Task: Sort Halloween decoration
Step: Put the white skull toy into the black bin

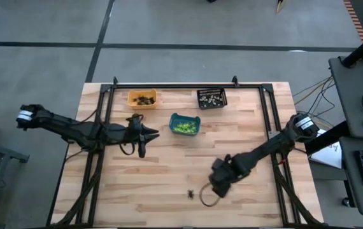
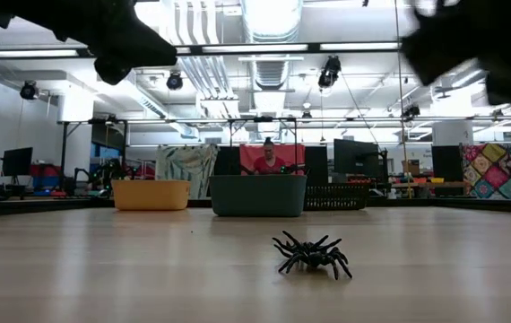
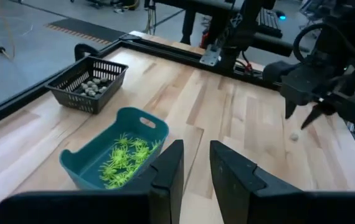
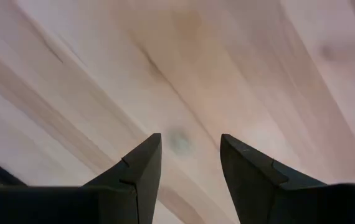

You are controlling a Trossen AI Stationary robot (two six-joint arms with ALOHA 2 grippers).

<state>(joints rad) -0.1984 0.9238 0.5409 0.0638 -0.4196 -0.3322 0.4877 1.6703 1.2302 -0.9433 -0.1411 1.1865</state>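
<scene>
A wooden table point(image 1: 169, 172) framed by black rails is seen from above, with three small bins set near its far edge: an orange bin point(image 1: 142, 98) holding dark trinkets, a black mesh basket point(image 1: 211, 98) holding pale grey-white trinkets, and a teal bin point(image 1: 185, 124) just in front of them, filled with lime green spider trinkets point(image 3: 124, 162). One black spider trinket point(image 2: 312, 253) is left lying on the bare wood in the near part of the table, well apart from the bins; in the high view it is found just beside the right gripper point(image 1: 214, 188), on that gripper's left. The right gripper is held low over the table, pointed down at a small pale grey trinket on the wood, and its fingers point(image 4: 141, 163) are seen spread apart with nothing held between them. The left gripper point(image 1: 144, 135) is held above the table just to the left of the teal bin; its fingers point(image 3: 167, 177) are parted by a narrow gap, and nothing is seen held there. In the low view a person in a red top point(image 2: 268, 158) is seen seated far back in the room, behind the bins. No brand, label or other writing can be read anywhere in the views.
</scene>
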